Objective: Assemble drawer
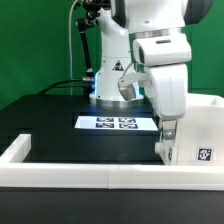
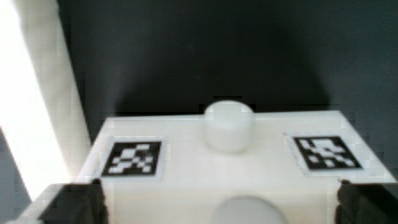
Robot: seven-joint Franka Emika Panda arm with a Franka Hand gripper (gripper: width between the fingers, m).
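Note:
In the wrist view a white drawer tray (image 2: 222,165) lies below my gripper (image 2: 226,200). It has a rounded knob (image 2: 226,125) and a black-and-white square marker on each side of the knob. My dark fingers (image 2: 71,205) stand wide apart, one at each side edge of the tray, and the jaws are open. A second rounded white bump shows between them, at the edge of the picture. In the exterior view my gripper (image 1: 167,140) reaches down at the left end of a white drawer part (image 1: 197,148) that carries a marker. A taller white part (image 1: 205,110) stands behind it.
The marker board (image 1: 113,123) lies on the black table at the middle. The low white border wall (image 1: 90,168) runs along the front and the exterior view's left. The robot's base (image 1: 110,75) stands at the back. A white wall strip (image 2: 36,100) shows in the wrist view.

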